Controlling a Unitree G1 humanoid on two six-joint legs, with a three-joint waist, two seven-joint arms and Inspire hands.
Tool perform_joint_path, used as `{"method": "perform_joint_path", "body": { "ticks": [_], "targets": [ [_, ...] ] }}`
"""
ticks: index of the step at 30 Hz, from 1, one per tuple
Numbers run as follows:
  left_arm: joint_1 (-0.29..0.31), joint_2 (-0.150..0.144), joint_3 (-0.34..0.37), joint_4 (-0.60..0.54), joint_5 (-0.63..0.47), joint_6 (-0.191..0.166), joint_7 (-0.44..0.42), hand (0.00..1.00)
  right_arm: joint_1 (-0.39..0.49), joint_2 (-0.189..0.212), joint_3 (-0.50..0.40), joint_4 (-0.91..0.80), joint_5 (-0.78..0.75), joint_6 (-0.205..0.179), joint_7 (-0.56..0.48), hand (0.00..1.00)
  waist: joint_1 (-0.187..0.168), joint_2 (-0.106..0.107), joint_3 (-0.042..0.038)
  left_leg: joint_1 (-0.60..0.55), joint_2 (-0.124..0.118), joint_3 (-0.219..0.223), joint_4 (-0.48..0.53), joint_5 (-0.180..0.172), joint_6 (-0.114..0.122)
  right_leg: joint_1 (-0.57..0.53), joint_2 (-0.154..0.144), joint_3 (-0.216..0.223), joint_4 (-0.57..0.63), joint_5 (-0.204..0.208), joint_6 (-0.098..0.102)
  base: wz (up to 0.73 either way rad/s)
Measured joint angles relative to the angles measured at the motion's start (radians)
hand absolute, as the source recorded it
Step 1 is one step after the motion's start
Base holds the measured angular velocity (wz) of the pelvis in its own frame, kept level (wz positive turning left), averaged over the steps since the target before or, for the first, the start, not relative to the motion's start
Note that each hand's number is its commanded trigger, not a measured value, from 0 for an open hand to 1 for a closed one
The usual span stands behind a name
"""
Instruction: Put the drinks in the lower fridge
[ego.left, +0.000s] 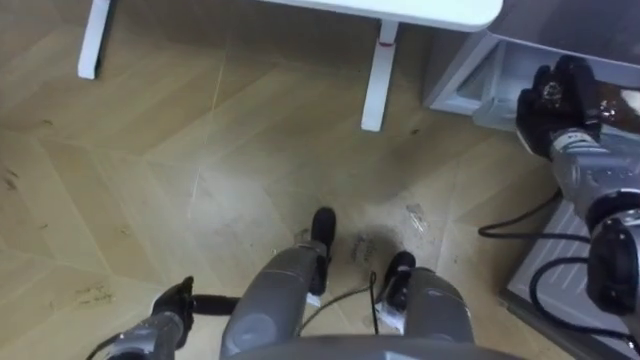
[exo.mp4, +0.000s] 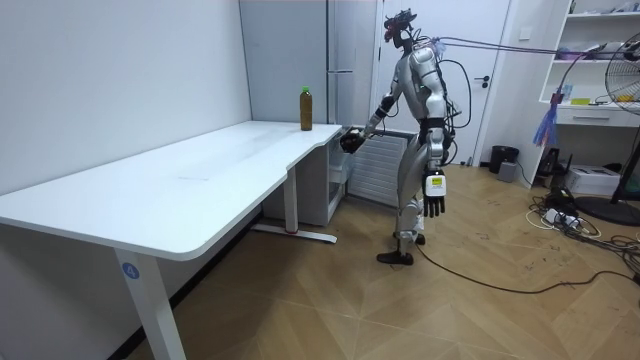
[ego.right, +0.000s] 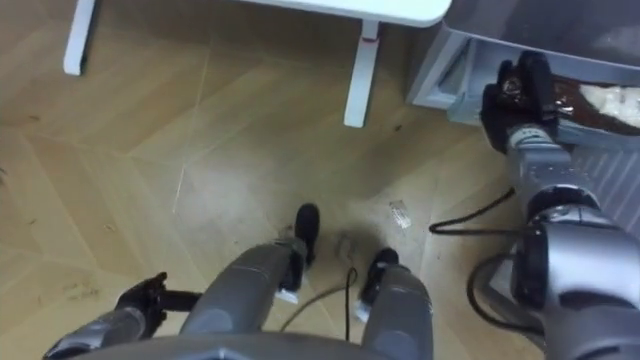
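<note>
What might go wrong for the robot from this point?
The bottle stands near the table's end, beside the reaching right arm; a swing back might topple it. The right hand is low at the fridge, close to the table leg, so it may have little room. The left hand hangs idle.

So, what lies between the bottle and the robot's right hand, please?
Only the desk's bare corner separates bottle and right hand, in the room view.

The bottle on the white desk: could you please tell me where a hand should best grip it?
Probably round the bottle's straight body, below the cap, coming sideways from the desk's open edge: it stands upright, alone, near that edge.
</note>
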Motion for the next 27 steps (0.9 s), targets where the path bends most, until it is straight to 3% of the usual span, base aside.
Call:
{"method": "perform_joint_path", "body": {
  "ticks": [7,15,16,17,18,27],
  "targets": [
    [0.0,0.016,-0.02,-0.001,-0.009,-0.002,0.002,0.0,-0.038,-0.024,0.004,0.0,-0.008,0.0,-0.022,1.0,-0.002,0.002,-0.0014,-0.034,-0.002,0.006,-0.003,0.01,0.003,-0.048,-0.015,0.001,0.03,-0.003,-0.003,0.0],
    [-0.002,0.041,-0.035,-0.004,-0.008,-0.012,0.031,0.0,-0.082,-0.043,0.041,0.0,-0.009,0.0,-0.087,0.99,0.0,0.001,-0.0025,-0.042,-0.001,0.044,-0.001,0.014,0.007,-0.081,-0.031,0.017,0.067,-0.009,-0.009,-0.06],
    [-0.002,0.041,-0.035,-0.004,-0.008,-0.013,0.035,0.0,-0.082,-0.044,0.041,0.0,-0.009,0.0,-0.089,0.55,0.001,0.001,-0.0025,-0.042,-0.001,0.047,-0.001,0.014,0.007,-0.083,-0.033,0.018,0.07,-0.01,-0.009,0.03],
    [-0.002,0.041,-0.035,-0.004,-0.009,-0.013,0.042,0.0,-0.082,-0.046,0.041,0.0,-0.008,0.0,-0.093,0.41,0.001,0.001,-0.0025,-0.042,-0.002,0.051,-0.001,0.016,0.009,-0.084,-0.035,0.018,0.074,-0.011,-0.008,0.03],
    [-0.002,0.041,-0.035,-0.004,-0.01,-0.013,0.047,0.0,-0.082,-0.05,0.04,0.0,-0.008,0.0,-0.1,0.0,0.0,0.001,-0.0026,-0.042,-0.003,0.052,-0.001,0.016,0.01,-0.085,-0.036,0.018,0.075,-0.012,-0.007,0.03],
    [-0.002,0.045,-0.036,-0.004,-0.009,-0.005,0.068,0.0,-0.088,-0.069,0.052,0.0,-0.008,0.003,-0.156,0.0,0.009,-0.001,-0.004,-0.042,-0.002,0.055,-0.001,0.018,0.012,-0.084,-0.038,0.015,0.077,-0.012,-0.007,0.0]
  ]
}}
